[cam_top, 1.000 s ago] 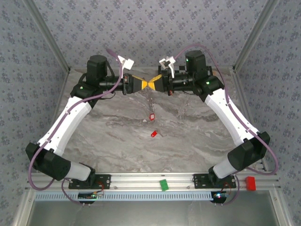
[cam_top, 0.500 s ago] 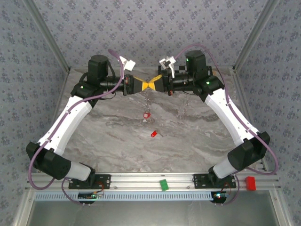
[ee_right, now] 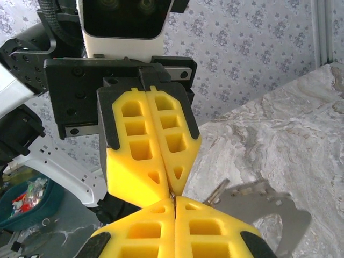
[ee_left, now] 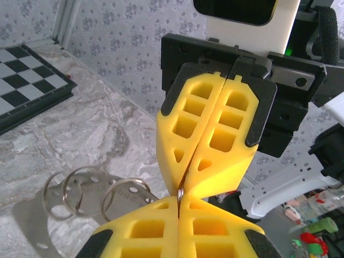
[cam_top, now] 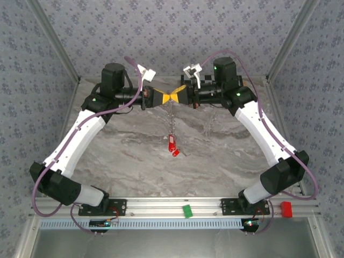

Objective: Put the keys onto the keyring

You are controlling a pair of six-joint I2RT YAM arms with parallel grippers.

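keyring [cam_top: 171,115] hangs long axis vertical, keys [cam_top: 172,142] lowest

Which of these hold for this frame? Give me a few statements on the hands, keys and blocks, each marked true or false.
1. The left hand and right hand are both shut and meet tip to tip. True.
2. A thin wire runs down from where the hands meet to a red key. True.
3. The green block lies on the marble. False: it sits on the metal rail at the near edge.
4. The right hand holds the red block. False: that block rests by the right arm's base, away from the hand.
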